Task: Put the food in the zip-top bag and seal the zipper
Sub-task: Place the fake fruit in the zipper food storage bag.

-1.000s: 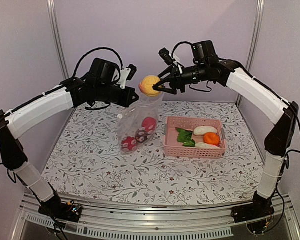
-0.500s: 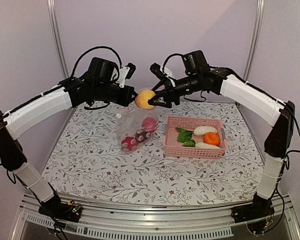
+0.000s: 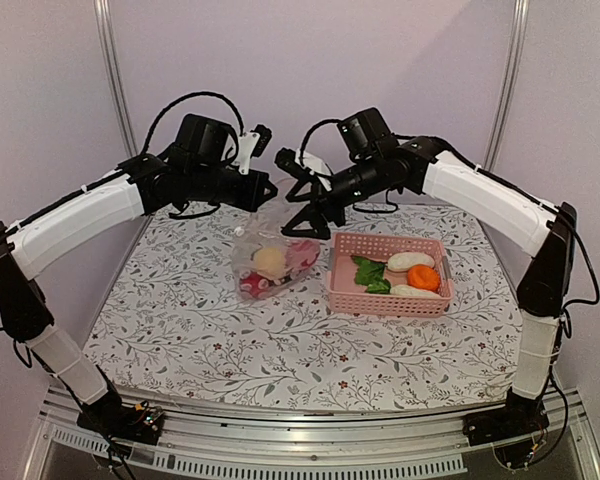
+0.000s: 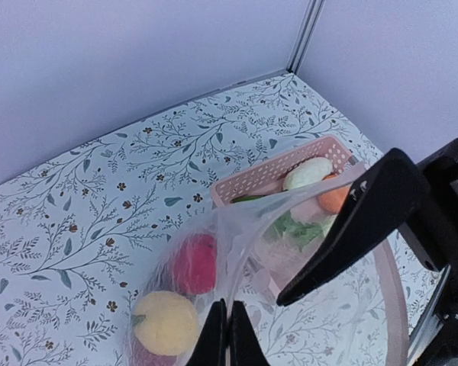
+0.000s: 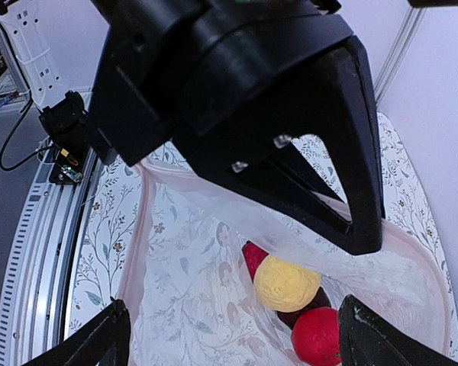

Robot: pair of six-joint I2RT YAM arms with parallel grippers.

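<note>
The clear zip-top bag [image 3: 272, 262] hangs with its bottom on the table; its mouth is held open. My left gripper [image 3: 269, 191] is shut on the bag's upper edge [image 4: 227, 324]. My right gripper [image 3: 292, 197] is open and empty just above the bag's mouth, fingers spread wide [image 5: 240, 347]. Inside the bag lie a yellow fruit [image 5: 286, 284], a red ball [image 5: 317, 337] and a dark maroon piece [image 5: 253, 258]. The yellow fruit also shows in the top view [image 3: 270, 259] and the left wrist view [image 4: 166, 322]. The pinkish zipper strip [image 5: 132, 259] runs round the mouth.
A pink perforated basket [image 3: 385, 241] stands right of the bag and holds a green leafy piece [image 3: 370, 272], an orange piece [image 3: 424, 277] and two white oblongs [image 3: 410, 261]. The booth's back wall and corner posts are close behind. The flowered tablecloth [image 3: 230, 340] covers the table.
My right gripper moved left and down to the bag's mouth, opened and let go of the yellow fruit, which now lies inside the bag. The left gripper has kept its hold.
</note>
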